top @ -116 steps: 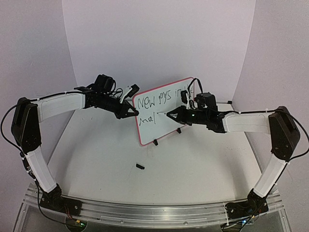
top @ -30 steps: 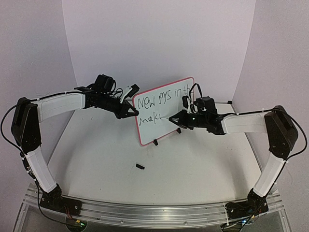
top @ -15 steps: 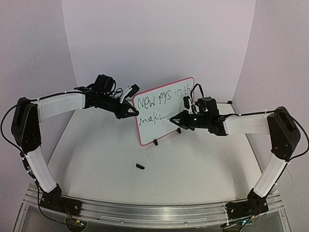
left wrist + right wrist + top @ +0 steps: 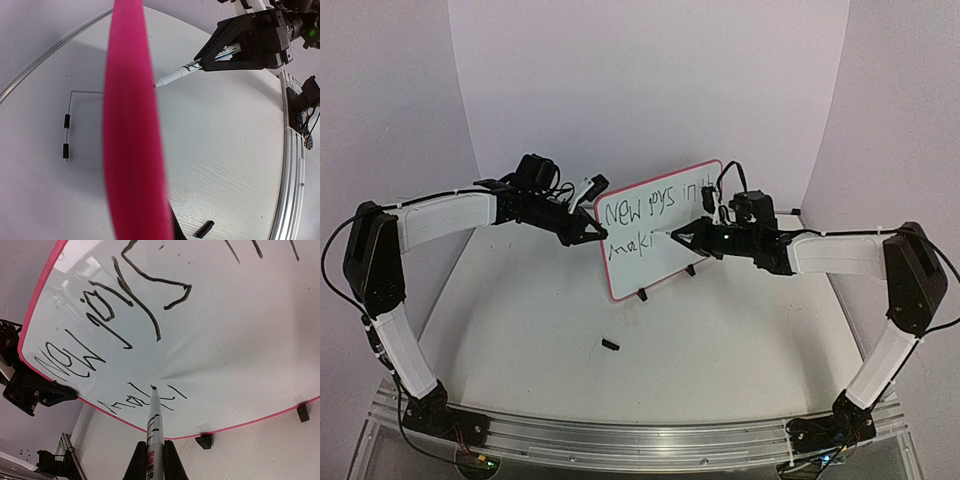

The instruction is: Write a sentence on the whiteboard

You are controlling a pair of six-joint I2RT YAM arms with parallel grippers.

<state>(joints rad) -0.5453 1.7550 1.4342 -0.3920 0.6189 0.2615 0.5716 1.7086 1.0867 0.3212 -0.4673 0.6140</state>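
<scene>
1. The white table [image 4: 720, 340] carries everything, with pale walls around its far side.
2. The two arms reach in from the near corners and meet at the middle of the table. The left arm [image 4: 440, 220] comes from the left and the right arm [image 4: 840, 258] from the right.
3. The whiteboard [image 4: 655, 265] stands upright on its small black feet near the middle of the table, between the two arms. Its red-pink frame is turned so that the written face looks toward the right arm and the near edge.
4. The sentence [image 4: 655, 205] is in uneven black letters. An upper row runs across the top of the board, and a much shorter lower row begins at its left side.
5. The left claw [image 4: 598, 232] is closed on the whiteboard's left edge. In the left wrist view the frame fills the middle as a blurred pink band.
6. The right claw [image 4: 678, 236] is clamped on a slim black-and-white marker [image 4: 153, 425], one finger on each side of the barrel.
7. The marker's tip is just off the board's face at the right end of the lower row of lettering.
8. A thin wire loop [image 4: 67, 135] with two black sleeves lies flat on the table on the board's back side.
9. A small black piece [image 4: 611, 345] lies on the table nearer the arm bases, well apart from the board.
</scene>
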